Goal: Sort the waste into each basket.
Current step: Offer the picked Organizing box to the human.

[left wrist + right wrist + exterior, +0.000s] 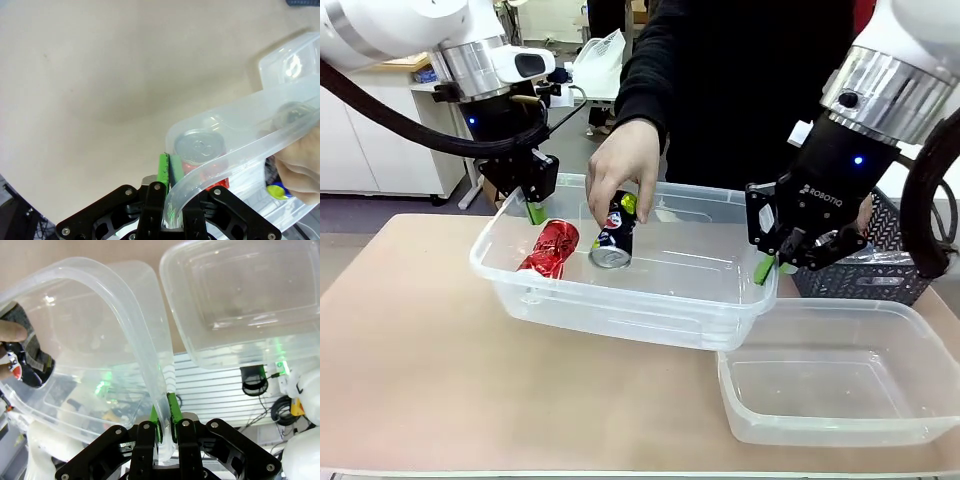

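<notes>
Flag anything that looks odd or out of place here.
The clear tub seems raised off the table, its rim pinched at each end by the left gripper and right gripper, one end overhanging the second tub. Inside, the red can is crumpled and lies askew.

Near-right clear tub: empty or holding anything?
Empty. The near-right tub shows only its bare clear floor; the red can and dark can are in the other tub.

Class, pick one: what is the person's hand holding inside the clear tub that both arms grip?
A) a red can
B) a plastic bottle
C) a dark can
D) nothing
C: the hand grips the dark can in the tub; the red can lies beside it.
</notes>
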Available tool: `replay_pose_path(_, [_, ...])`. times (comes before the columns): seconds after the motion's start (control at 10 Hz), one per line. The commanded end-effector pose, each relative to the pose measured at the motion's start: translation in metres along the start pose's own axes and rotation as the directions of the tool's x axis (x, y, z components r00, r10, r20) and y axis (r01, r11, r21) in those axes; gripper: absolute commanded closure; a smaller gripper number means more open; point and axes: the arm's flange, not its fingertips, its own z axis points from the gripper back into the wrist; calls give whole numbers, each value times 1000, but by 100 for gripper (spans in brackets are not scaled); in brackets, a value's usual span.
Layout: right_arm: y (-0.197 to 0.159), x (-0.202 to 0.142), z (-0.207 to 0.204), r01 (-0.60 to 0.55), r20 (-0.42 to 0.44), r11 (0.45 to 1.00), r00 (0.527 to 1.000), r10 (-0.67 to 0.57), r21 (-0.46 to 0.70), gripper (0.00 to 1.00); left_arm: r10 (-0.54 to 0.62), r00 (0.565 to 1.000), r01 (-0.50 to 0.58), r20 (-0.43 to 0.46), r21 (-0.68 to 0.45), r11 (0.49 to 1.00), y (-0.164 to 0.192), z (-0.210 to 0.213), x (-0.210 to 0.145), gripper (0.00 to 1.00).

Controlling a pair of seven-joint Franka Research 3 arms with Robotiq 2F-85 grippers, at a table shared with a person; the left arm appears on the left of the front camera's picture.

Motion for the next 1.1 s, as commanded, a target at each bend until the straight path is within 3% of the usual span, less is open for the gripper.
replay_pose_path(0.0, [-5, 3, 1, 19, 6, 1000, 1000, -19, 6, 93, 1, 1000, -1, 12, -9, 1000, 1, 1, -7, 96])
replay_pose_path(1.0, [-5, 3, 1, 19, 6, 1000, 1000, -19, 6, 93, 1, 1000, -1, 12, -9, 1000, 1, 1, -7, 96])
